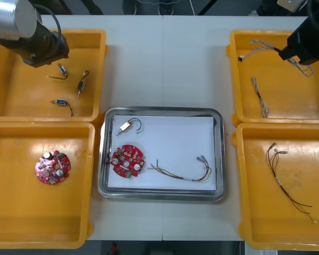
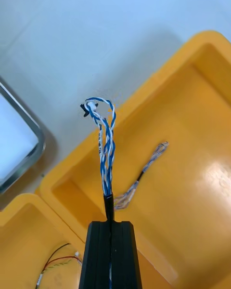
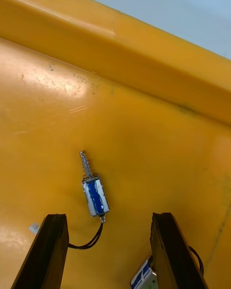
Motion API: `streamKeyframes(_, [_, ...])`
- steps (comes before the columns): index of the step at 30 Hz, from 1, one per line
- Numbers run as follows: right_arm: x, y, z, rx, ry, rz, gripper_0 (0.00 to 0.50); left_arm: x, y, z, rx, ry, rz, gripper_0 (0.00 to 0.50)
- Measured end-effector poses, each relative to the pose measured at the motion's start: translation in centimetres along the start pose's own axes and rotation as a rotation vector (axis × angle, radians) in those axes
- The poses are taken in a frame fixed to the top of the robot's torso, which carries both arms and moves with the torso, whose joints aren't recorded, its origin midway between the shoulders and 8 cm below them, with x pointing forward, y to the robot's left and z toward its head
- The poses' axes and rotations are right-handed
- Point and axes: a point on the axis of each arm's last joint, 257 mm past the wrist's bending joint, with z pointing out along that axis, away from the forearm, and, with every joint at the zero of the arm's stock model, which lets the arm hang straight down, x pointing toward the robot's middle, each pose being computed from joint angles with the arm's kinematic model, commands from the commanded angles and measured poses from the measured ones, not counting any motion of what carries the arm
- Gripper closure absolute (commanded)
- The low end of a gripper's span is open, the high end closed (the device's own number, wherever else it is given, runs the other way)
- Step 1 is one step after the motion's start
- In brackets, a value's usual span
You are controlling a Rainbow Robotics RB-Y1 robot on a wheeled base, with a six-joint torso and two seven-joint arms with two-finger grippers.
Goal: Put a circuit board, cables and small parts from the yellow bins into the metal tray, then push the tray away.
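Near row: the near left yellow bin [image 1: 5, 234] has one round red circuit board [image 1: 52, 168]. The near right yellow bin [image 1: 244, 223] has a red and yellow cable [image 1: 284, 178]; its thin ends are hard to trace. Between them sits the metal tray [image 1: 162, 195], white inside. It carries a second circuit board [image 1: 127, 160], a small metal part [image 1: 125, 126] with a curled lead, and a thin tray cable [image 1: 186, 172] whose colours we can't make out. Farther back, the left gripper [image 3: 109, 216] hovers over the far left yellow bin [image 1: 21, 109], fingers wide apart, gripping nothing. A blue-bodied part [image 3: 94, 195] lies on the bin floor just past the fingertips, and another part [image 3: 144, 277] is cut off beside one finger. In the front view the arm covers those fingers. The right gripper [image 2: 110, 224] is over the far right yellow bin [image 1: 235, 79], fingers pressed together on the middle of a twisted blue and white cable [image 2: 107, 144]. The cable's looped tip reaches out above the bin's rim; we can't tell whether it touches. A spare twisted cable [image 2: 144, 171] lies on that bin's floor.
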Motion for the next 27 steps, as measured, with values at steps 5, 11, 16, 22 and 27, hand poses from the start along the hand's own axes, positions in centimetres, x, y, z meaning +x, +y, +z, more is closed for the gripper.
streamKeyframes(5, [-0.7,2.5,-0.5,-0.009,-0.037,-0.063,0.500,0.9,0.0,1.0,-0.012,0.009,0.012,0.000])
streamKeyframes(11, [-2.0,6.2,0.3,-0.015,-0.036,-0.195,0.500,1.4,0.0,1.7,-0.034,0.004,0.027,0.000])
streamKeyframes(16, [-3.1,9.9,2.8,-0.067,-0.030,-0.279,0.500,1.2,-0.5,2.0,-0.028,-0.018,0.046,0.000])
streamKeyframes(22, [-4.7,13.4,5.7,-0.105,-0.052,-0.356,0.500,0.4,-0.8,2.3,-0.018,-0.059,0.063,0.000])
streamKeyframes(27, [-5.4,15.8,8.0,-0.113,-0.061,-0.418,0.500,0.6,-0.2,2.9,-0.020,-0.076,0.065,0.000])
